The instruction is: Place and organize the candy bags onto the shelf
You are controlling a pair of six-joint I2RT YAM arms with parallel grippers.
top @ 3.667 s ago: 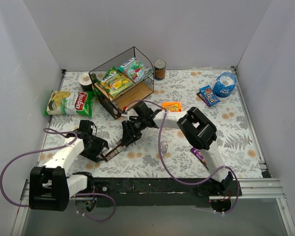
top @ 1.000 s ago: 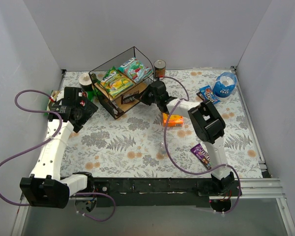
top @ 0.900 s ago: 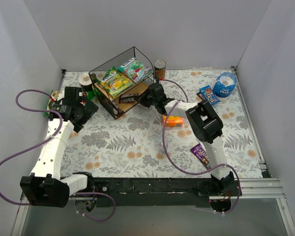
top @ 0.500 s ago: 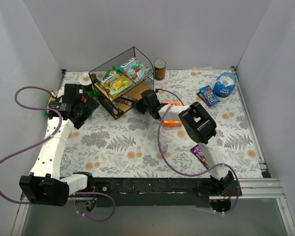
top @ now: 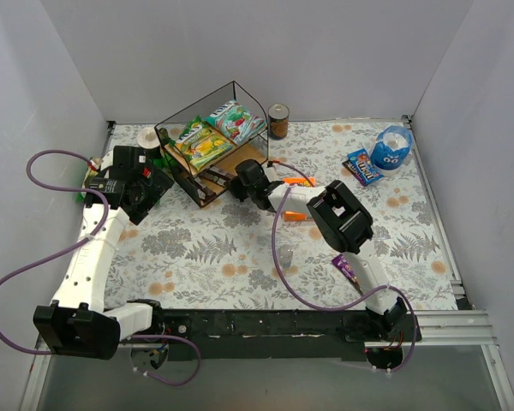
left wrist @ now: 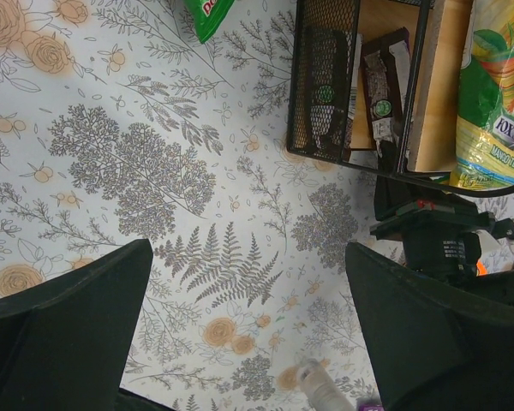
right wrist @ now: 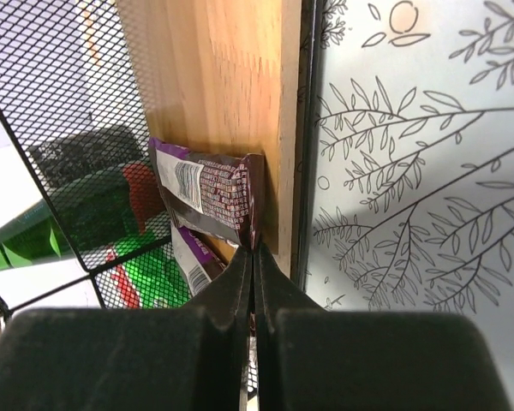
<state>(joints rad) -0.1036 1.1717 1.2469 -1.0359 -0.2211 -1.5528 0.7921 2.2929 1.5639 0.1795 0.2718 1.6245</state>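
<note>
The shelf (top: 240, 96) stands at the back left, with a green-yellow bag (top: 201, 142) and a teal-white bag (top: 235, 120) on its top board. My right gripper (right wrist: 255, 248) is shut on the edge of a dark brown wrapper (right wrist: 214, 188), which lies on the lower wooden board (right wrist: 231, 77) over a purple wrapper (right wrist: 187, 250). It reaches the shelf's front at table level (top: 228, 177). My left gripper (left wrist: 248, 257) hangs open and empty above the cloth, left of the shelf (left wrist: 360, 163). Another purple wrapper (top: 347, 269) and a small blue pack (top: 362, 165) lie on the right.
An orange box (top: 296, 216) lies partly under my right arm. A round blue pouch (top: 392, 147) sits at the back right and a can (top: 278, 120) by the shelf's back right corner. A white cup (top: 148, 135) and a green bag (left wrist: 207, 10) are left of the shelf.
My right gripper has moved right and farther back to the shelf's front, now shut on the dark brown wrapper on the lower board. The left arm has moved up and back, and its gripper has opened wider.
</note>
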